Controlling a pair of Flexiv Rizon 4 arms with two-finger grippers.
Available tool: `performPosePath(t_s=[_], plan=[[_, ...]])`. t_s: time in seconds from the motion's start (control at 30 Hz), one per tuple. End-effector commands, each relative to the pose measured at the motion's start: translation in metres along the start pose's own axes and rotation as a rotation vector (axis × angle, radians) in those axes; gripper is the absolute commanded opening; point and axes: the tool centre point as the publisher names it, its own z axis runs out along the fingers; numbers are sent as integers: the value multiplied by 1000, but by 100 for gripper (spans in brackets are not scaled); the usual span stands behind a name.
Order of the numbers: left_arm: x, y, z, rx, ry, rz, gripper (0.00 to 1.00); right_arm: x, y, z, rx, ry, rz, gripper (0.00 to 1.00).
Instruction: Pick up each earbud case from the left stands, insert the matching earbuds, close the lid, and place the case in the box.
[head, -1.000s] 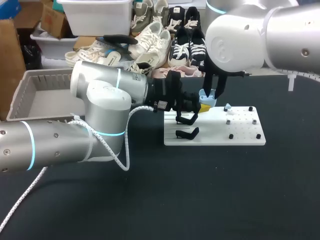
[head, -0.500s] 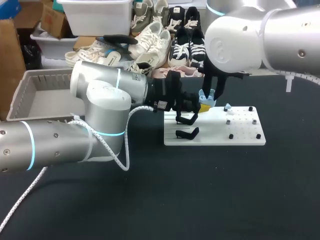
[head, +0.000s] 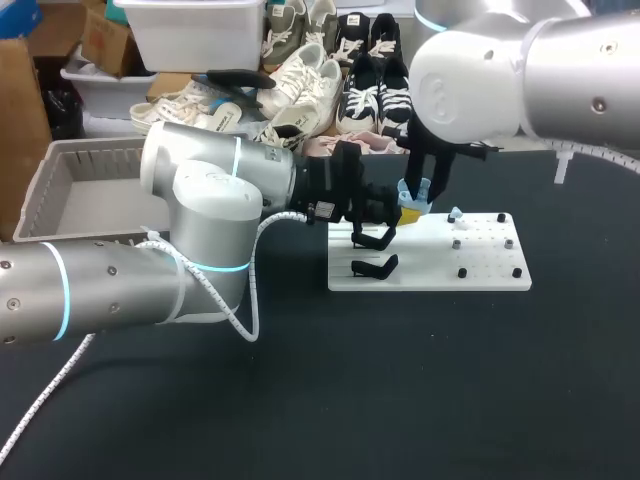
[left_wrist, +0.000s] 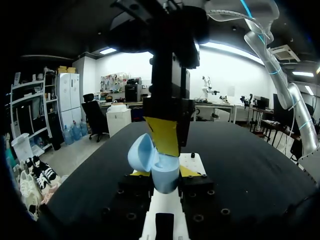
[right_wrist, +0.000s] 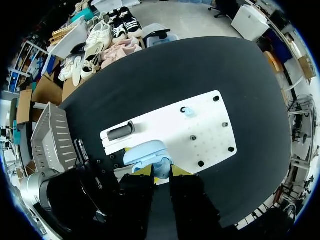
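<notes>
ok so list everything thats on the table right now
earbud case: 1, light blue, lid open, held above the board
earbud: 1, light blue, on the board's far edge
board: 1, white, mid-table
stands: 2, black, board's left part
pegs: several, black, board's right part
box: 1, grey, table's far left
table: 1, black
left gripper: yellow tips, shut on the case
right gripper: yellow tips, just above the open case

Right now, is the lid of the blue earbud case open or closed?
Open. In the left wrist view the lid of the earbud case tips back and its hollow inside shows.
</notes>
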Motion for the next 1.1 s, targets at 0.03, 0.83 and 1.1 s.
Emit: performPosePath(t_s=[0.03, 0.83, 1.1], plan=[[0, 1, 1, 0, -1, 0, 0, -1, 1, -1, 1, 3, -2, 0], [0, 1, 1, 0, -1, 0, 0, 3, 1, -3, 4, 1, -8, 0], [0, 1, 1, 0, -1, 0, 0, 3, 2, -2, 7, 8, -9, 0]])
